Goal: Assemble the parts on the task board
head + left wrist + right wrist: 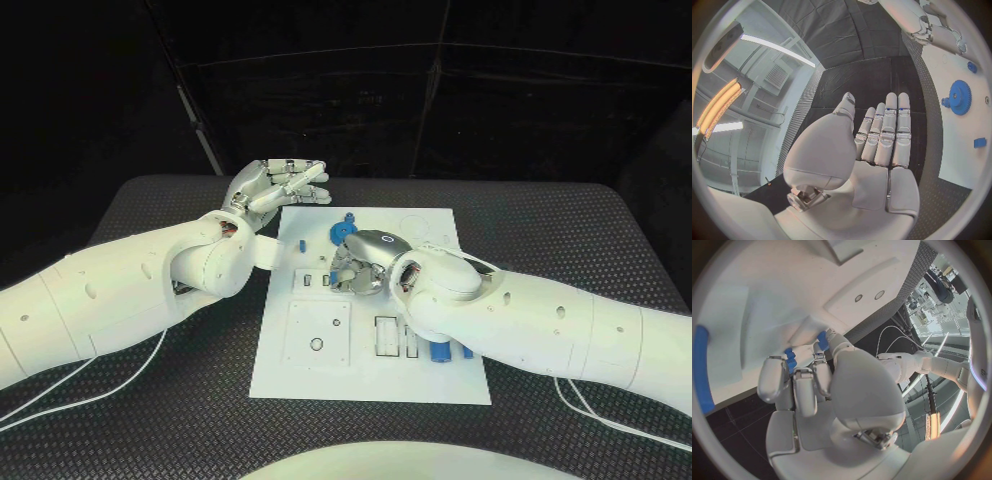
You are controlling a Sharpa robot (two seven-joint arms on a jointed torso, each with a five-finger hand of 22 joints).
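Right robot hand [364, 262] rests on task board [433, 380], touching blue parts [790, 359].

Even overhead light brightens the white task board [372, 370] against a dark surround; soft shadows fall beside the arms. Wrist views bend straight edges near their rims; ceiling strips glare.

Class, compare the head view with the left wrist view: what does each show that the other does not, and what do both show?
Head view alone: the whole white board on the black table, the right hand down on the board's middle, and blue pieces near its front edge.

Left wrist view alone: the left hand's palm side, fingers straight, together and holding nothing.

Both: the left hand, the board and the blue gear, which lies at the board's far edge.
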